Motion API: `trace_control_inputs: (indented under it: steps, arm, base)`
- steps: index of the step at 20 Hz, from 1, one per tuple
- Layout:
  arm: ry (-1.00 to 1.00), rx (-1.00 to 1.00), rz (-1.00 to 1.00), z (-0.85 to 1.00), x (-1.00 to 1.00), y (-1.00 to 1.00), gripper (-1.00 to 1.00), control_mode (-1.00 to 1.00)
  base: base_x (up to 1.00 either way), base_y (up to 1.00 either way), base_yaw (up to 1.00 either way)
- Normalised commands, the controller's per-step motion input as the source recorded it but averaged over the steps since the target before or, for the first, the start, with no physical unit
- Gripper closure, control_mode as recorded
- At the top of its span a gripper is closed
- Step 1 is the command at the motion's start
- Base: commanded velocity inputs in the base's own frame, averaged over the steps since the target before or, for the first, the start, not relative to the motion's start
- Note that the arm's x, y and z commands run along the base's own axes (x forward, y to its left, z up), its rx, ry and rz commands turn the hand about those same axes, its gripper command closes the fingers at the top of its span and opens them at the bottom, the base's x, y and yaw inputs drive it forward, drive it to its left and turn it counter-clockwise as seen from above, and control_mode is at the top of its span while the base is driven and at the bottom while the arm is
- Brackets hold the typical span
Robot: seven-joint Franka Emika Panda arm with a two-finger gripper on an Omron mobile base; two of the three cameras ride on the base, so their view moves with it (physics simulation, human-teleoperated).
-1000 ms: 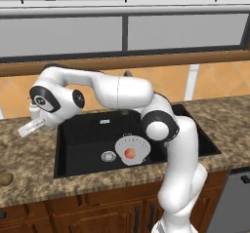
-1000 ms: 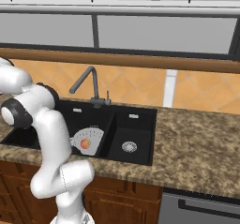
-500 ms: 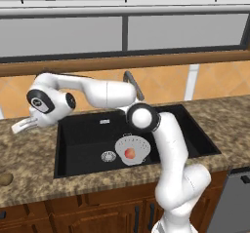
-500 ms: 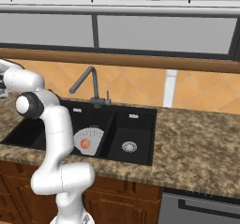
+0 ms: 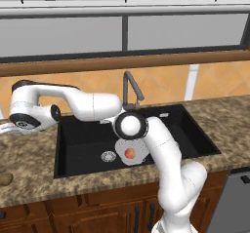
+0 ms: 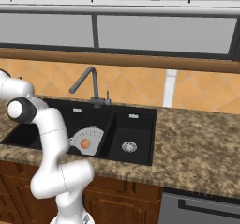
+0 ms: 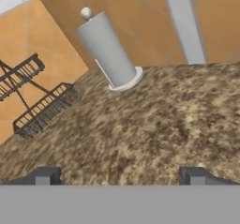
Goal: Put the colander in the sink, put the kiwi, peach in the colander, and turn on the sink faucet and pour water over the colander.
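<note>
The pale colander (image 5: 138, 149) (image 6: 93, 135) stands in the large basin of the black sink (image 5: 83, 139) (image 6: 136, 124), with the orange-red peach (image 5: 130, 153) (image 6: 85, 144) inside it. The brown kiwi (image 5: 5, 179) lies on the counter's front left corner. The dark faucet (image 5: 131, 88) (image 6: 89, 85) rises behind the sink, its spout over the basin. My arm reaches far to the left, and my gripper (image 5: 5, 127) (image 7: 119, 177) hangs open over the counter left of the sink, behind the kiwi. Nothing is between its fingertips (image 7: 44, 176).
In the hand view a white paper towel roll (image 7: 108, 49) stands at the tiled wall, with a dark wire rack (image 7: 33, 96) beside it on the wall above the granite counter (image 7: 154, 120). A smaller basin with a silver drain (image 6: 129, 146) lies right of the colander.
The arm has swung further left, carrying the open gripper away from the sink and out over the left counter. The colander and peach have stayed put.
</note>
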Motion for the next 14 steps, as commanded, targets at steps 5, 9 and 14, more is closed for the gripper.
trace_control_inputs:
  steps: [5, 9, 14]
  arm:
    - [0.09, -0.30, -0.21, 0.85, 0.03, 1.00, -1.00, -1.00]
    - [0.20, -0.18, -0.22, 0.99, 0.03, 0.79, -1.00, -1.00]
    - [0.22, -0.16, -0.28, 1.00, 0.35, 0.53, -1.00, -1.00]
  base:
    - [0.00, 0.00, 0.00]
    - [0.00, 0.00, 0.00]
    - [0.00, 0.00, 0.00]
